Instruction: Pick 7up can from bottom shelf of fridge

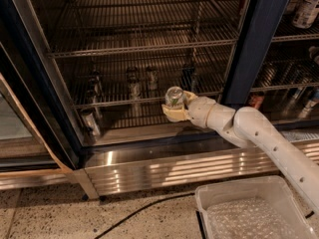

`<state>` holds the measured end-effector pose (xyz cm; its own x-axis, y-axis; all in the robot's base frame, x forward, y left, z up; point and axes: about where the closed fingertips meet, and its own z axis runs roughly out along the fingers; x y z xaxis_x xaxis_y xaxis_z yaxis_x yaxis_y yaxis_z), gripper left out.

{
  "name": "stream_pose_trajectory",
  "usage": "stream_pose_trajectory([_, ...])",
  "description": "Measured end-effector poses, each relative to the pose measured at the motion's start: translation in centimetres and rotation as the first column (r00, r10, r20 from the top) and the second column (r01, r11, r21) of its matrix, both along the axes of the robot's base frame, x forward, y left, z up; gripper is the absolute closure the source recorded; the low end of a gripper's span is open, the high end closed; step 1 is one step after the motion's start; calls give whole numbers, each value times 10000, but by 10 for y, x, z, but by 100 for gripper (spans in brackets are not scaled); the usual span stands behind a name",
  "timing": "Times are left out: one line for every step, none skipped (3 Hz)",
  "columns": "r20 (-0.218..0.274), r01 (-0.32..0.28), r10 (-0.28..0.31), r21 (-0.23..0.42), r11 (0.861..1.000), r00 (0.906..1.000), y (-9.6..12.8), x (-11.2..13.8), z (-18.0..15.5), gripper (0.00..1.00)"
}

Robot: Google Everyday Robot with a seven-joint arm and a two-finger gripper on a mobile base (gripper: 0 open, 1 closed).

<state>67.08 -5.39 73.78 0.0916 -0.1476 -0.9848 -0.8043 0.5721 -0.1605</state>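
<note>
The fridge has dark door frames, wire shelves and a ribbed steel base. My gripper reaches in from the right over the front of the bottom shelf. It is shut on the 7up can, a pale silvery can with a shiny top, held between the cream fingers. The can is upright and lifted slightly above the shelf, near the open doorway.
A can stands at the shelf's front left. Several dim cans stand further back. The dark centre post is right of the gripper. More cans sit behind the right door. A white bin lies on the floor, with a black cable beside it.
</note>
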Motion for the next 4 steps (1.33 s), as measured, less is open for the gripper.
stream_pose_trajectory([36, -825, 826, -266, 9962, 9966, 9, -11, 16, 100])
stream_pose_trajectory([-24, -1906, 1906, -245, 9814, 9817, 9, -11, 51, 100])
stream_pose_trajectory([-247, -2877, 2880, 122, 9576, 9573, 3, -8, 81, 100])
stream_pose_trajectory([-314, -4052, 4052, 70, 9142, 9137, 5, -29, 107, 100])
